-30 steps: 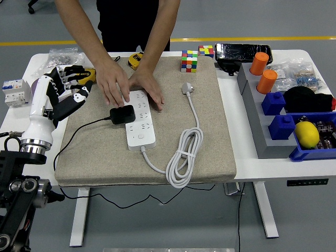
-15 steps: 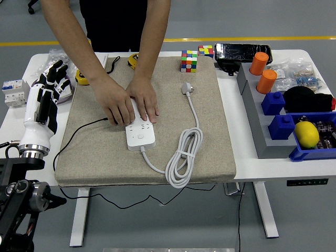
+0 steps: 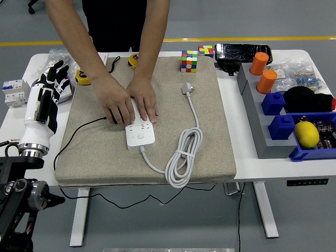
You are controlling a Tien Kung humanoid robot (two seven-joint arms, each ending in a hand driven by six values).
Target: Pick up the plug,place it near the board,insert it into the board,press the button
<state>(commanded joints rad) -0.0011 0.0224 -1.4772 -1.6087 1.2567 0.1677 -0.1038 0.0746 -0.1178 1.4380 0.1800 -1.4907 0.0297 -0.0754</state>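
The plug is not showing clearly in the head view: a person's two hands (image 3: 131, 102) are lying over the far half of the white board (image 3: 140, 127), and only a black cord (image 3: 79, 134) is running out from under them toward the left edge of the beige mat (image 3: 210, 152), so judge the plug to be under those hands. The white table (image 3: 244, 168) is offering little bare room; the mat is covering most of it, and grey and blue bins (image 3: 281, 128) are crowding the right side. Your left hand (image 3: 48, 94) is hovering at the table's left edge, off the mat, fingers extended and holding nothing; the right arm is out of view. The main risk is reaching in now: your hand would be meeting the person's hands over the board. The open approach is lying across the bare left strip of the mat, but the black cord is crossing it and could be snagged, dragging the plug. The board's own white cable (image 3: 181, 160) is coiling just right of it toward the near edge, leaving less room there. Small clutter, including a yellow tape measure (image 3: 81, 77), is sitting beside your hand and could be knocked. The board's button (image 3: 140, 137) is lying uncovered near its front end.
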